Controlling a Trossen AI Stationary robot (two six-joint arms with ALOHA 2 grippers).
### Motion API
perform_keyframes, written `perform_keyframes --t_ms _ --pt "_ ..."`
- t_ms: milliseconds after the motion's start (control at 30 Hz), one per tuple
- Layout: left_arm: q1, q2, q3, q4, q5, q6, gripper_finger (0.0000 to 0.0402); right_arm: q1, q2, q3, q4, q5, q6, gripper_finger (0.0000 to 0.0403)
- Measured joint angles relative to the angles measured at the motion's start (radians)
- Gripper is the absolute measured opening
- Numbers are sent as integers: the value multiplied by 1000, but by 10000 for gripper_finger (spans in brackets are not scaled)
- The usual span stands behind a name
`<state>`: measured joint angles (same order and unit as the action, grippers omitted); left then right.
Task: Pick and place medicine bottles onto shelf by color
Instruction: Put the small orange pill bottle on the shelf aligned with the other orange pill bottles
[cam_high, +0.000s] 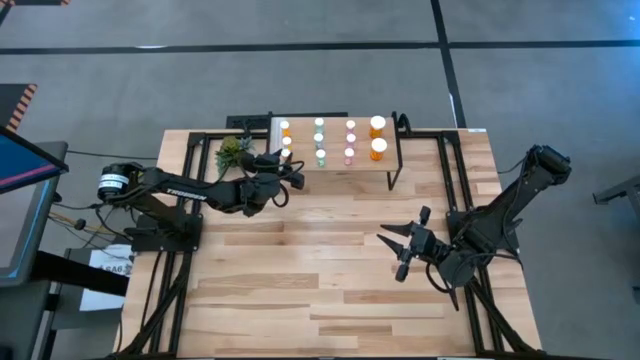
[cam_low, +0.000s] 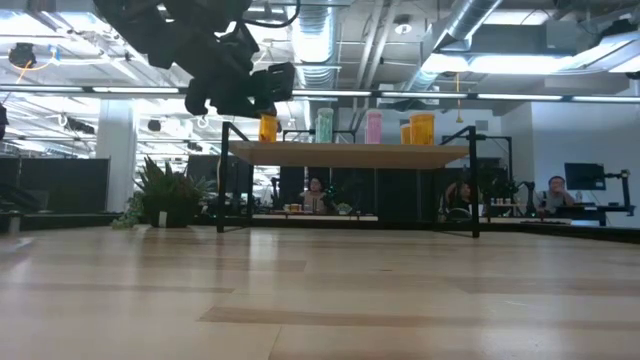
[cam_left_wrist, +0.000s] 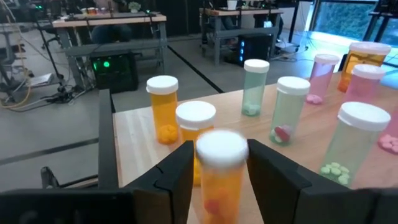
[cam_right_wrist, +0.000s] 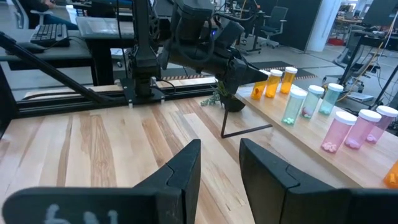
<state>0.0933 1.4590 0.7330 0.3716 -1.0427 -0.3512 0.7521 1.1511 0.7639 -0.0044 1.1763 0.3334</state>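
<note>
Where the shelf stands along the far edge of the tabletop, my left gripper reaches in at the shelf's left end, near its pale strip. An orange bottle with a white cap stands upright inside it, on the shelf's near edge. Whether I am clenching that bottle or have released it, I cannot tell. Just beyond it stand two more orange bottles, in a line running toward the shelf's far edge. Further along the shelf come a line of three teal bottles, then three pink bottles, and at the right end two larger orange bottles. All are upright. My right gripper hangs over the tabletop nearer its right edge, well apart from the shelf, its fingers parted and empty.
</note>
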Motion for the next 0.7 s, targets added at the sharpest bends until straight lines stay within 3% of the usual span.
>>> perform_keyframes --t_ms 267,700 --pt "0 0 0 6 40 -3 155 0 0 0 1 0 0 133" --pt "-24 -9 0 83 9 85 191 0 0 0 5 -1 8 137"
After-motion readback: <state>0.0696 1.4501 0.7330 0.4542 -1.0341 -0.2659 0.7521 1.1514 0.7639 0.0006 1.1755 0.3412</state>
